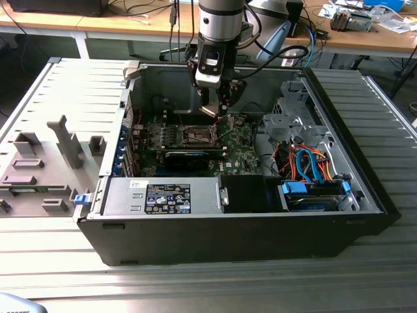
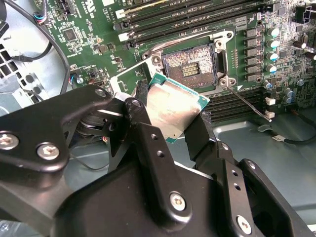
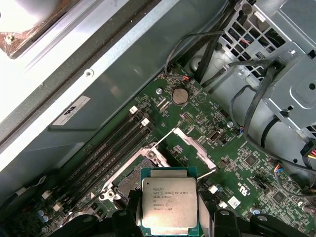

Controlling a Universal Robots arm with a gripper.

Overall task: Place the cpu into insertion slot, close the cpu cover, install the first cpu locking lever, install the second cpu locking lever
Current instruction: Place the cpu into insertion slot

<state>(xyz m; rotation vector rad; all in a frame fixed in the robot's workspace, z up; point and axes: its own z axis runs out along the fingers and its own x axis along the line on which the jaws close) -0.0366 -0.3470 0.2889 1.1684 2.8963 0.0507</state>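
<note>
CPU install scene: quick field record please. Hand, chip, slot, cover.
hand: shut on the cpu, inside the open computer case
cpu: gripped at two opposite edges, metal top showing in the first wrist view, not seated
insertion slot: empty, contacts exposed
cpu cover: swung open, off the slot

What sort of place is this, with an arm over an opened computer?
Probably a robotics lab or workshop: an opened computer case lies on a ribbed metal table, cable-strewn wooden desks stand behind, and the arm's pincer grips a cpu.
</note>
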